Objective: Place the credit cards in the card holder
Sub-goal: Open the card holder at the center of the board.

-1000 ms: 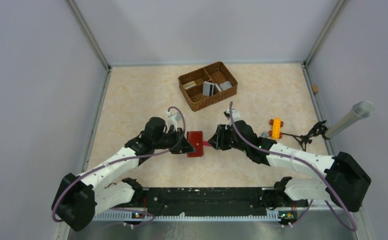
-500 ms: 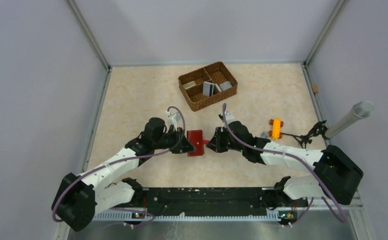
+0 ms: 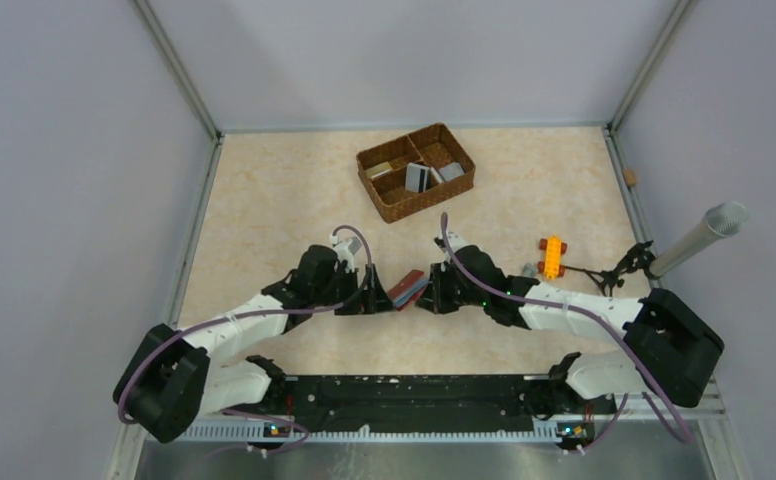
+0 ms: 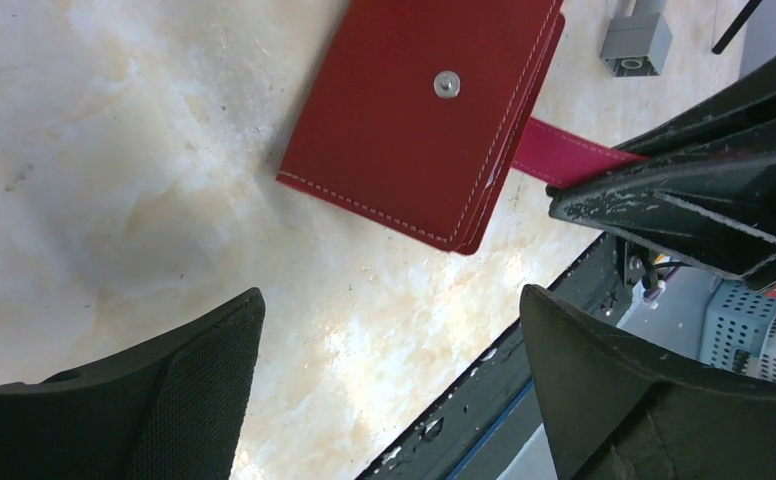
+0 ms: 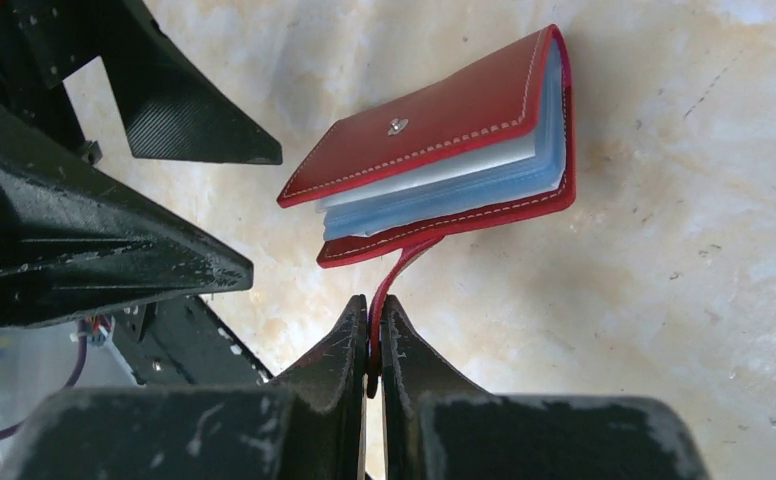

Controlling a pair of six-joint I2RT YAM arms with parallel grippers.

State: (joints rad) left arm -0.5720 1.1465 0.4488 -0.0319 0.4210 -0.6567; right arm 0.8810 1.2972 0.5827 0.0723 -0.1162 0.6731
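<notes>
From above, your card holder (image 3: 405, 290) tilts on the marbled table (image 3: 264, 200), well apart from the wicker basket (image 3: 394, 212) holding the credit cards (image 3: 417, 177), left wrist, your left gripper (image 4: 389, 320) spread wide, stitched red leather, right wrist alone, clear pockets, right gripper (image 5: 374, 318) pinching its tab (image 5: 396, 268).

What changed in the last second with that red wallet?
The left gripper let go of the card holder and opened. The right gripper shut on its snap tab, turning the holder askew. The basket and its credit cards stayed put.
</notes>
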